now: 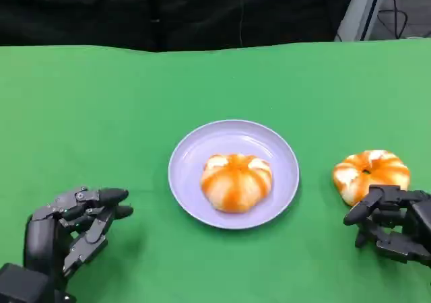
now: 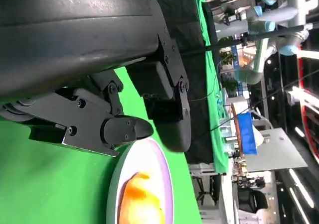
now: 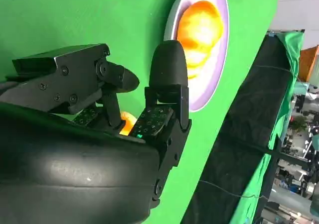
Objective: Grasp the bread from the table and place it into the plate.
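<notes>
1 bread [image 1: 236, 181] on plate [image 1: 189, 151]; 2nd bread [image 1: 371, 170] right of it. Right hand [image 1: 390, 221] spread, maybe touching it. Left hand [image 1: 75, 225] spread, empty.

1. We are looking at a robotics lab or demo hall, not a home.
2. A green cloth [image 1: 101, 101] is covering the table, with a black backdrop [image 1: 135, 10] hanging behind it.
3. In the left wrist view, grey robot arms [image 2: 279, 15] with blue joints are standing past the table, near stands, cables and bright strip lights [image 2: 309, 55].
4. Cables [image 1: 397, 13] are trailing at the far right.
</notes>
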Motion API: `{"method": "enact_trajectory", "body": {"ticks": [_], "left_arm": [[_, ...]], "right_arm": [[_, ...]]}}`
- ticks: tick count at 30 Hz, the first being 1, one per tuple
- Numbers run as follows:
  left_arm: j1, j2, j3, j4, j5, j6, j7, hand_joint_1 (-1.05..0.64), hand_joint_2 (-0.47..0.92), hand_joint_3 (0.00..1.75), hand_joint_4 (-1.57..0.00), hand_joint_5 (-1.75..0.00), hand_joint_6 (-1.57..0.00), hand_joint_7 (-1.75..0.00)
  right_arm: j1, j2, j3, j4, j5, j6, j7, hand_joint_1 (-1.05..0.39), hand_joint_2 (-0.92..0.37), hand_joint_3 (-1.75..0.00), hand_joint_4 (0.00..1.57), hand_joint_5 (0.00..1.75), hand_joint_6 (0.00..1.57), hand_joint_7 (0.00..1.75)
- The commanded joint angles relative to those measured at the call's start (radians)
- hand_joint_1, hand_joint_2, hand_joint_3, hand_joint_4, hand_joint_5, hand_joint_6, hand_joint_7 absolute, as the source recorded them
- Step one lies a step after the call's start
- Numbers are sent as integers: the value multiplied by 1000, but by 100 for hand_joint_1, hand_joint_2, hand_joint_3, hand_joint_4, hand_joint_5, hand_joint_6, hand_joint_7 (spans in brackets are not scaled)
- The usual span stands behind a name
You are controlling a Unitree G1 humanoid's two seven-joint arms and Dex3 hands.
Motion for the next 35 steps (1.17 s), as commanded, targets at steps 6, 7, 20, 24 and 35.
{"method": "enact_trajectory", "body": {"ticks": [6, 7, 20, 24, 35], "left_arm": [[25, -11, 24, -18, -30, 26, -31, -8, 92, 41, -88, -126, -97, -105], [27, -12, 25, -19, -30, 26, -31, -9, 92, 41, -88, -127, -97, -106], [38, -38, 50, -17, -48, 26, -58, -10, 92, 44, -87, -135, -92, -113], [38, -41, 53, -18, -42, 20, -55, -11, 92, 44, -88, -135, -92, -113], [39, -42, 58, -22, -47, 28, -58, -11, 92, 43, -88, -135, -92, -112]], "right_arm": [[6, -19, -9, 2, 11, 0, -2, 14, -82, -67, 88, 139, 93, 97], [5, -19, -10, 2, 14, 2, 1, 14, -82, -67, 88, 139, 93, 96], [6, -21, -18, 4, 28, 16, 18, 14, -81, -69, 88, 140, 94, 98], [6, -30, -16, 3, 23, 4, 17, 14, -80, -70, 88, 140, 92, 99], [1, -27, -18, 7, 30, 8, 25, 14, -80, -72, 88, 142, 92, 100]]}}
